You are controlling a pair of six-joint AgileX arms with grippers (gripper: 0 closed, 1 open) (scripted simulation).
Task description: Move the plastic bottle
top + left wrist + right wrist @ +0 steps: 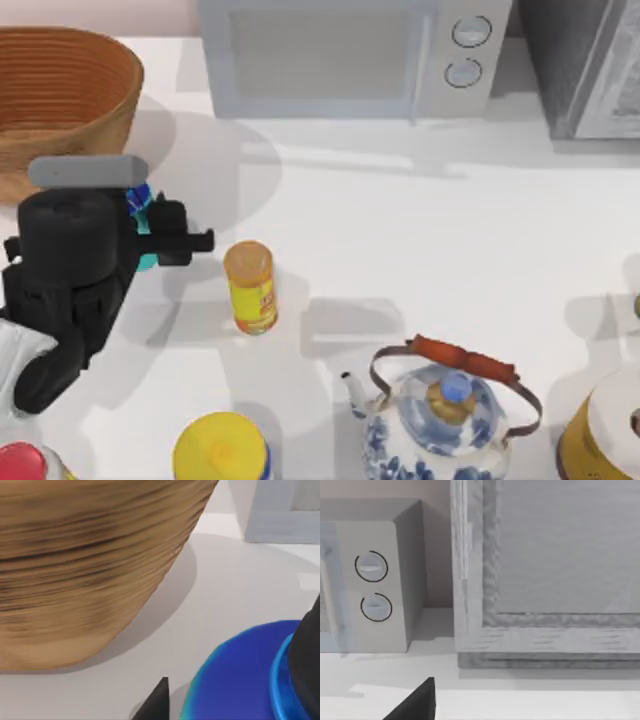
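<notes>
From above, the left tool (pixel 150 232) closes around the plastic bottle (pixel 140 200) beside the wicker basket (pixel 70 90) at the counter's (pixel 400 230) left, while its wrist view shows the bottle's blue shoulder (pixel 235 680), likely light, stiff and slippery, best gripped mid-body.

Bright, even light washes the white table (pixel 420 230), soft grey shadows fall leftward beside the yellow-orange bottle (pixel 250 287) and teapot (pixel 440 415), no glare appears, while the wicker basket (pixel 85 560) looks smeared and soft up close.
</notes>
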